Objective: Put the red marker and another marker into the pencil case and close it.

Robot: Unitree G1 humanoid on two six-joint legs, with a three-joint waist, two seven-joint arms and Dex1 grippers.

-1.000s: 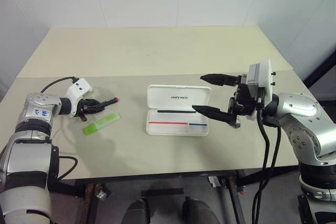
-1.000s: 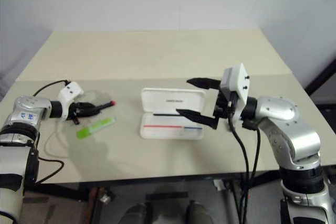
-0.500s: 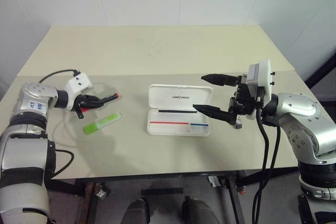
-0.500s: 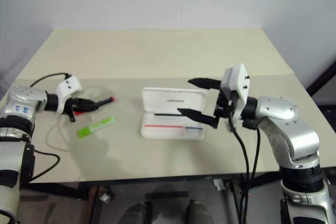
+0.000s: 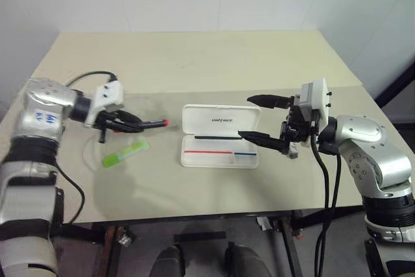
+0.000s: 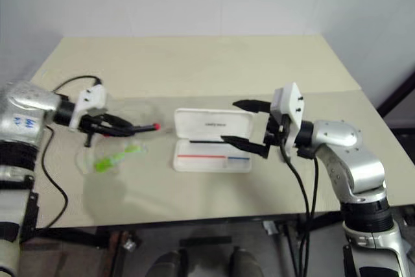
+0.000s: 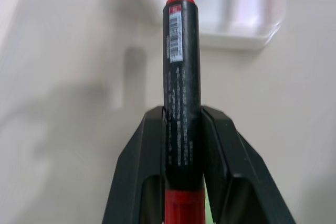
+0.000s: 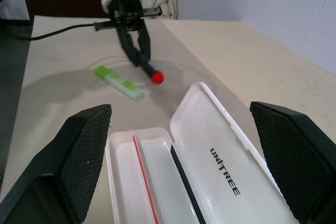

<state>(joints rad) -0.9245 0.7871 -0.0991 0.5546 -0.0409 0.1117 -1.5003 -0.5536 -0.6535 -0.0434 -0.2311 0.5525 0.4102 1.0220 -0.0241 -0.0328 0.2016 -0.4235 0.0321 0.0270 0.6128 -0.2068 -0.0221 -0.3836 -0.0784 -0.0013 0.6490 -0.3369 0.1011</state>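
The pencil case (image 5: pixel 220 136) lies open mid-table, its lid flat on the far side and red and blue stripes in the tray. My left gripper (image 5: pixel 138 121) is shut on the red marker (image 5: pixel 155 122), held above the table left of the case, red tip toward it. Up close, the black fingers (image 7: pixel 152 150) clamp the marker's dark barrel (image 7: pixel 181 87). The lime-green marker (image 5: pixel 125 154) lies on the table below that gripper. My right gripper (image 5: pixel 258 118) hangs open over the case's right end, holding nothing.
A black cable (image 5: pixel 83 80) loops from the left wrist over the table. A seam (image 5: pixel 194 91) crosses the beige tabletop behind the case. The table's front edge (image 5: pixel 194 215) runs close below the case, and walls stand behind and beside the table.
My left gripper has lifted the red marker off the table and carried it right, toward the case. The green marker, the case and the right gripper stay put.
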